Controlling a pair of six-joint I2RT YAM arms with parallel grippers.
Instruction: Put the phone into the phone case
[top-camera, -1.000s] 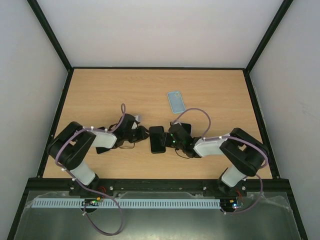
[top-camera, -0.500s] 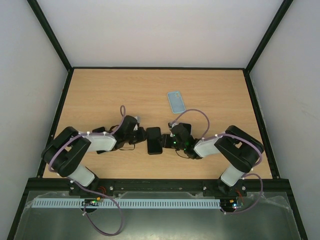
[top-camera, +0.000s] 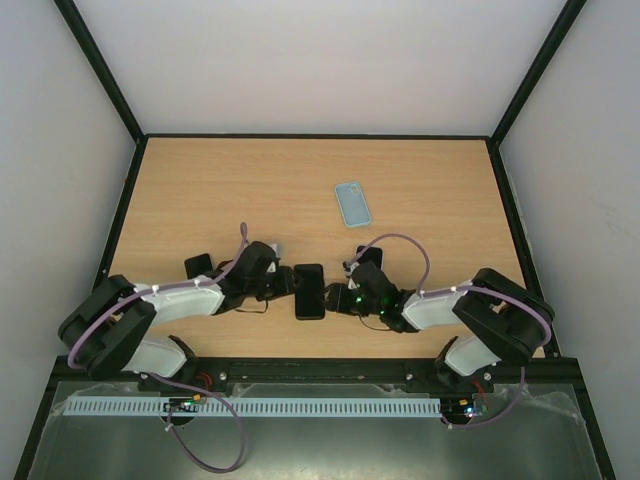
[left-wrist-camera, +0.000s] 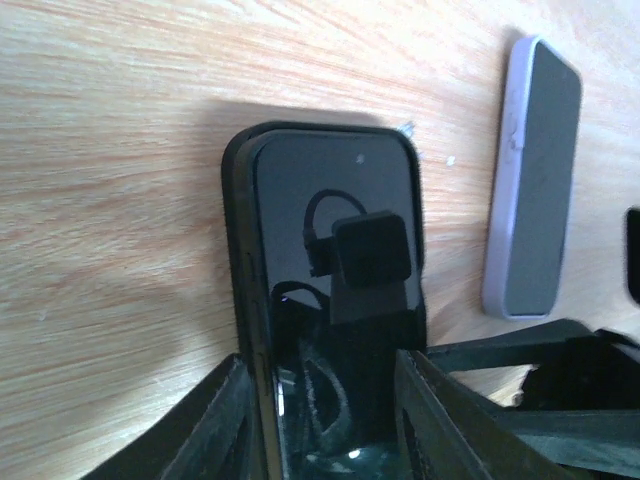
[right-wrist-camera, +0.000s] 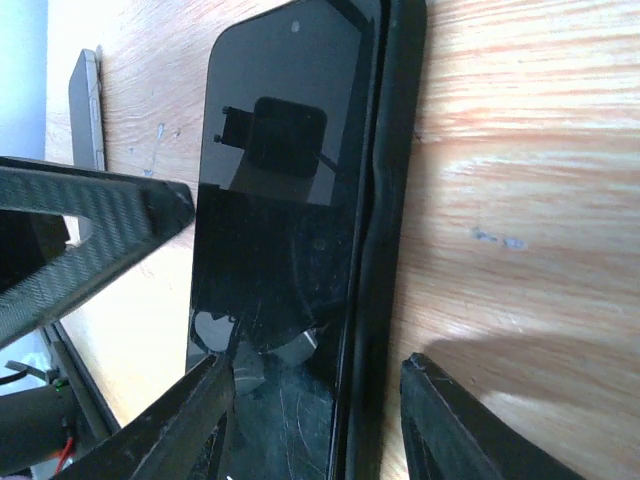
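A black phone (top-camera: 310, 291) lies flat on the wooden table between my two grippers. A black case rim runs along its edge in the left wrist view (left-wrist-camera: 240, 250) and looks wavy and partly lifted in the right wrist view (right-wrist-camera: 385, 220). My left gripper (top-camera: 287, 284) (left-wrist-camera: 320, 356) is open, with its fingers over the phone's two long edges. My right gripper (top-camera: 338, 298) (right-wrist-camera: 313, 357) is open and straddles the phone from the other side; its right finger (right-wrist-camera: 440, 410) stands slightly clear of the rim. A light blue phone case (top-camera: 351, 203) lies empty farther back.
A lavender-edged phone (top-camera: 368, 256) (left-wrist-camera: 530, 180) lies just behind my right gripper. A small black object (top-camera: 198, 266) lies by the left arm. Black frame rails border the table (top-camera: 300, 170) on all sides.
Both arms have splayed outward. The black phone has slid a little left and toward the near edge, with both grippers following it.
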